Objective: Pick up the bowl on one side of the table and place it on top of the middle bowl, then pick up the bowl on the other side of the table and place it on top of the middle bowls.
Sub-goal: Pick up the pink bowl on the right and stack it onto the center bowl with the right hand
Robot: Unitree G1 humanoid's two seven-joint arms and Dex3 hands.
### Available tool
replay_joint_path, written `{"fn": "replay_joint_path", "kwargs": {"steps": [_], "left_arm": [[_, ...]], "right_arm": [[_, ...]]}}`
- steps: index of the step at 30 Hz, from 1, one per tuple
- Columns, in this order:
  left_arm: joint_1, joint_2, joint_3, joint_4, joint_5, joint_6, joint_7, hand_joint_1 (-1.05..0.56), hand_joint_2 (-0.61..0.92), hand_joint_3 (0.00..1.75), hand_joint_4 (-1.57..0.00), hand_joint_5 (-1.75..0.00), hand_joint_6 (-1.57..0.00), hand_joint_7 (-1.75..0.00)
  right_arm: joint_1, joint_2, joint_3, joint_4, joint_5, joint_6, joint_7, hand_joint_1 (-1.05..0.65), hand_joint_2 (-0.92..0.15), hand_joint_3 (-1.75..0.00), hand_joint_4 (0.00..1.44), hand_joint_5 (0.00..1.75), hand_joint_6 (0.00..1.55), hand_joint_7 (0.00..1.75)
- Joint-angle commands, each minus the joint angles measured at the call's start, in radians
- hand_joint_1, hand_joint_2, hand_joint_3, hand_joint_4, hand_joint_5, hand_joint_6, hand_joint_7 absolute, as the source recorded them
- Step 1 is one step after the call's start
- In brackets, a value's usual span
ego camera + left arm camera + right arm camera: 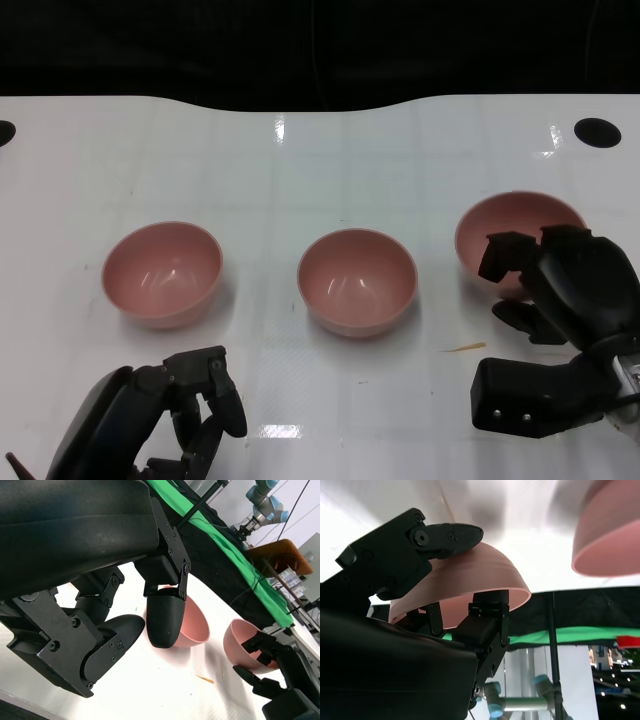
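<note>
Nearest the robot, the left hand (190,410) hangs low over the white tabletop (330,390), fingers curled in loosely and holding nothing. The right hand (545,290) is a little farther out and grips the right bowl (515,225): the right wrist view shows one finger (447,532) pressed on the bowl's outer wall and another inside the rim, with the bowl tilted. A small yellowish sliver (465,348) lies on the tabletop just beside that hand. Beyond the left hand, the left bowl (162,272) sits upright, well apart from the fingers. The middle bowl (357,280) stands upright between the other two, touching neither. All three bowls are plain pink, with no label or writing that can be read. Farther back, a black round hole (597,131) marks the tabletop near its far right edge.
</note>
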Motion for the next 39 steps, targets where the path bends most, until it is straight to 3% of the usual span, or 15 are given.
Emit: {"fn": "replay_joint_path", "kwargs": {"steps": [1,3,6,14,22,39], "left_arm": [[0.007,0.008,0.008,-0.008,-0.013,0.004,0.005,-0.12,0.35,1.43,-0.86,-1.72,-0.79,-1.48],[0.005,0.008,0.008,-0.012,-0.011,0.009,0.006,-0.12,0.35,1.43,-0.86,-1.72,-0.79,-1.49],[0.001,0.007,0.007,-0.015,-0.009,0.017,0.006,-0.12,0.35,1.43,-0.87,-1.73,-0.79,-1.50],[-0.009,0.002,0.003,-0.012,-0.004,0.027,0.010,-0.12,0.33,1.46,-0.88,-1.72,-0.79,-1.50],[-0.004,-0.007,0.000,-0.031,0.000,0.058,0.010,-0.12,0.33,1.46,-0.89,-1.69,-0.80,-1.49],[0.017,-0.006,-0.002,-0.070,0.011,0.071,0.008,-0.11,0.33,1.45,-0.88,-1.73,-0.80,-1.51]], "right_arm": [[-0.010,-0.024,-0.021,-0.057,0.022,0.003,0.019,-0.22,-0.51,-1.00,1.00,1.75,0.71,1.72],[-0.006,-0.025,-0.022,-0.100,0.025,0.006,0.039,-0.23,-0.43,-1.17,0.99,1.75,0.73,1.74],[-0.004,-0.019,-0.030,-0.155,0.040,-0.010,0.057,-0.21,-0.36,-1.24,1.00,1.75,0.74,1.75],[-0.009,0.005,-0.039,-0.279,0.051,-0.005,0.100,-0.19,-0.34,-1.32,1.01,1.75,0.79,1.75],[-0.006,0.060,-0.044,-0.418,0.129,-0.010,0.229,-0.18,-0.26,-1.46,1.03,1.75,0.78,1.75],[-0.029,0.145,-0.021,-0.373,0.203,-0.056,0.370,-0.18,-0.22,-1.49,1.02,1.75,0.76,1.75]]}}
